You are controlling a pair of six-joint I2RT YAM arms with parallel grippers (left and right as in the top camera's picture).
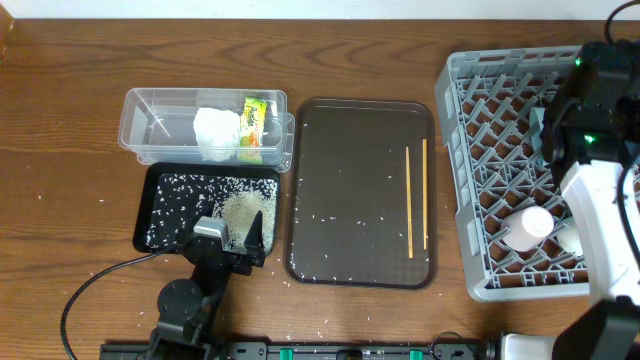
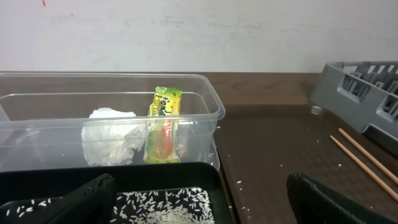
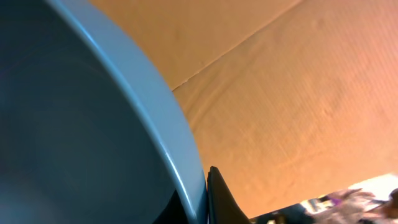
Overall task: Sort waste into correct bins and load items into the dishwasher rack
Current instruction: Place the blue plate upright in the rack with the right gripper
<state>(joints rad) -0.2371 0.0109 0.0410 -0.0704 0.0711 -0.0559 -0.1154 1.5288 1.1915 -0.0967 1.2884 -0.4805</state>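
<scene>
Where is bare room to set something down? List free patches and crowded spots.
Free: bare wood left of the clear tub and black tray; the brown tray left of the chopsticks, bar stray grains. Crowded: the tub holds tissue and wrapper, the left gripper hangs over the rice-strewn black tray, the right arm overhangs the rack.

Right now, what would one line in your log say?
left gripper open over black tray | right gripper gripping blue bowl above rack | tissue, wrapper in clear tub | chopsticks on brown tray
</scene>
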